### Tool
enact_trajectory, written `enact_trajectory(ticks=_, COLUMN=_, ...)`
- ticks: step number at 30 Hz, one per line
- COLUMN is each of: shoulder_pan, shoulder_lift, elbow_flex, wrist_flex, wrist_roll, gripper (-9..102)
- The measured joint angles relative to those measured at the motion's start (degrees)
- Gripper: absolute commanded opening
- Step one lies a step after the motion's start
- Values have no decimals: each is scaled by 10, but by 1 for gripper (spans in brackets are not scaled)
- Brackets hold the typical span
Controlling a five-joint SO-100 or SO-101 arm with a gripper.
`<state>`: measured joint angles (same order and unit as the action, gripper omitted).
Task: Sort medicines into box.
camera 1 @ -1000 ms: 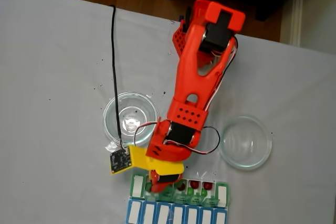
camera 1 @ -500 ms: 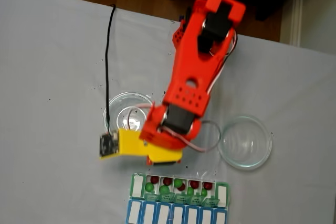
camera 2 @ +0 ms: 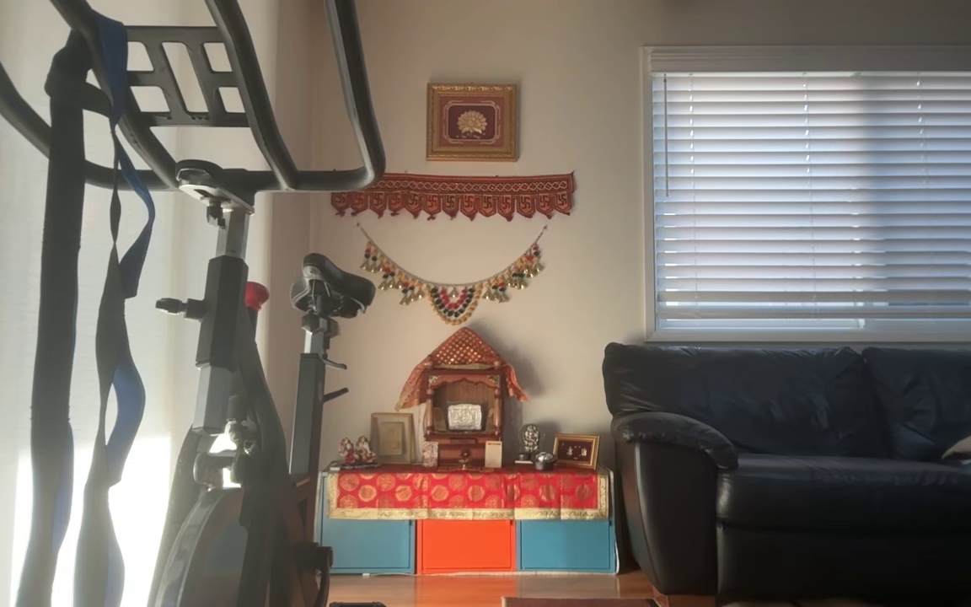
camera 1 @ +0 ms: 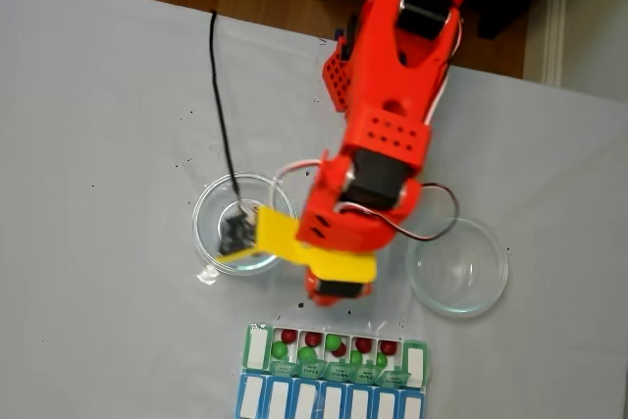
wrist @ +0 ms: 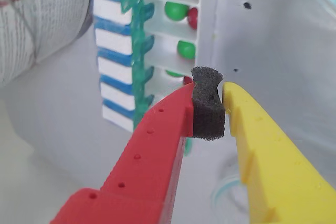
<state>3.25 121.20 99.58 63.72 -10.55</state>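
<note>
the tool [wrist: 210, 109] sat clenched with nothing but its foam pad between red and yellow fingers; in the fixed view it hung at centre, above the box [camera 1: 336, 353] at the lower edge; the medicines [camera 1: 307, 354] lay in its compartments; sorting looked finished; next, probably retreat across the tabletop [camera 1: 98, 144].

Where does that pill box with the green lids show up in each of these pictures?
Wrist view: the green-lidded pill organizer runs down the upper middle, above the hand's tips.
Fixed view: it lies at the bottom centre, below the arm.
Other view: a living room; the organizer is not in it.
Shared landmark: the blue-lidded row lies beside it in the wrist view and the fixed view.
</note>
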Motion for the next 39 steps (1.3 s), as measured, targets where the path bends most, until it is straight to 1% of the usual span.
enact_trajectory(ticks=5, shoulder_pan=-59, shoulder_lift=1, elbow_flex=-24, wrist_flex=-18, wrist_roll=62, gripper=1)
enact_trajectory(ticks=11, shoulder_pan=-108, shoulder_lift=-3, elbow_flex=-13, wrist_flex=-112, wrist_roll=94, gripper=1)
enact_trajectory(ticks=14, shoulder_pan=-122, shoulder_lift=-44, elbow_flex=-7, wrist_flex=-166, wrist_roll=102, gripper=1)
enact_trajectory(ticks=20, shoulder_pan=-137, shoulder_lift=-117, elbow_flex=-7, wrist_flex=-232, wrist_roll=121, gripper=1)
enact_trajectory(ticks=24, shoulder_pan=-145, shoulder_lift=-170, elbow_flex=-33, wrist_flex=-247, wrist_roll=142, gripper=1)
enact_trajectory(ticks=30, shoulder_pan=-149, shoulder_lift=-220, elbow_flex=-98, wrist_flex=-247, wrist_roll=171, gripper=1)
enact_trajectory(ticks=39, shoulder_pan=-161, shoulder_lift=-233, elbow_flex=-119, wrist_flex=-247, wrist_roll=171, gripper=1)
